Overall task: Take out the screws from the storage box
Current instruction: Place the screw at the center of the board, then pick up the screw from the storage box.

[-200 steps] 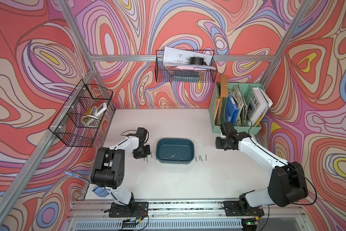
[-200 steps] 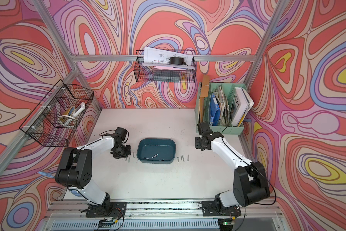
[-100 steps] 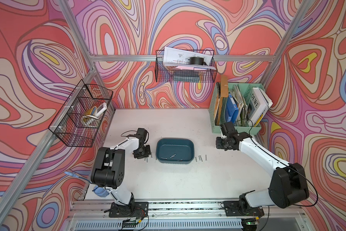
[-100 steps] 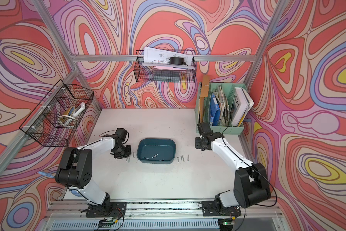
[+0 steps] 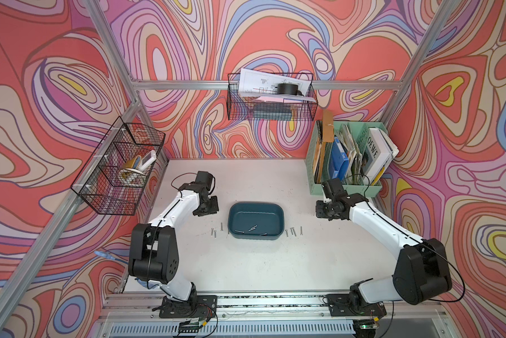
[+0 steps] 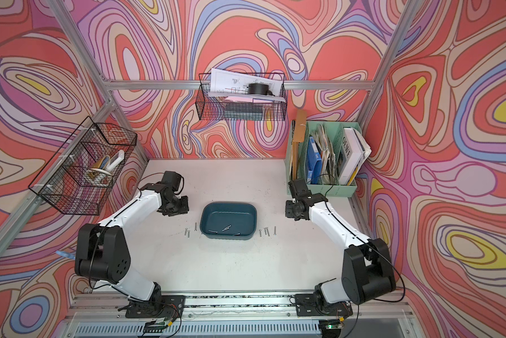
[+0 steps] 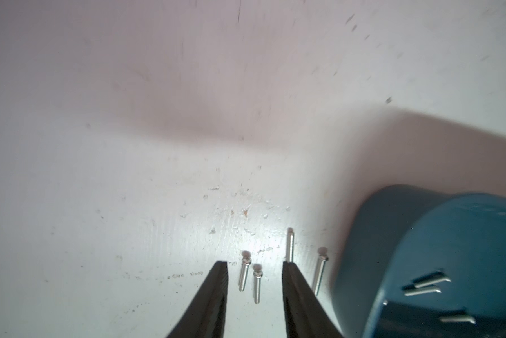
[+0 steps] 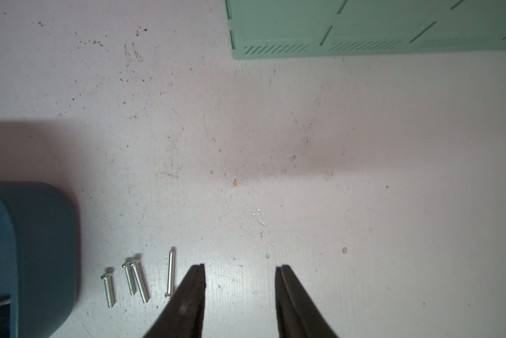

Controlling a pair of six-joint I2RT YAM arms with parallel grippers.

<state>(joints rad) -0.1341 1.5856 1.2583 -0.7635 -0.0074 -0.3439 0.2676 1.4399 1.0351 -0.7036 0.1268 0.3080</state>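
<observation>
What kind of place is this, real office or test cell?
Most likely a staged robot test cell, not a real office: an aluminium frame with swirl-print walls, two arms bolted to a front rail, and office props, a mint file organizer and a wire basket, as dressing.
</observation>
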